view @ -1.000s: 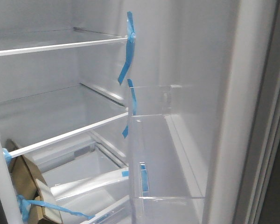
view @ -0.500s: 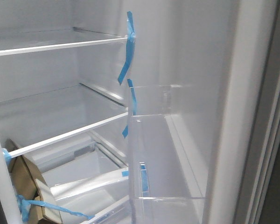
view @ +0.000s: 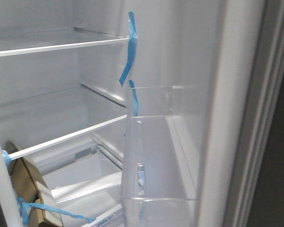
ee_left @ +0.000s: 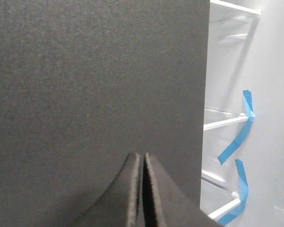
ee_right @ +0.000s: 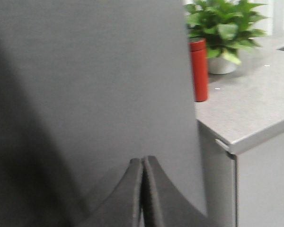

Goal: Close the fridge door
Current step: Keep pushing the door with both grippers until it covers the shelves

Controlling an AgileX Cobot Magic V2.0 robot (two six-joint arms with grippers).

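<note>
Honestly, with the right gripper (ee_right: pixel 142 198) pinched shut and empty against the fridge door's (ee_right: pixel 94 94) dark outer face, and the left gripper (ee_left: pixel 142 194) likewise, I reckon those fingertips could skid off the smooth panel and leave it ajar.

glass shelves (view: pixel 61 46) with blue tape (view: pixel 128 52) | cardboard box (view: pixel 31 189) | red bottle (ee_right: pixel 199 70) beside potted plant (ee_right: pixel 222 28) on countertop (ee_right: pixel 246 104)

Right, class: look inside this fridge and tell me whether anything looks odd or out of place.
Yes. Loose strips of blue tape hang off the shelf ends, and a brown cardboard box bound with more tape sits tilted in the lower left corner. The fridge door is open.
</note>
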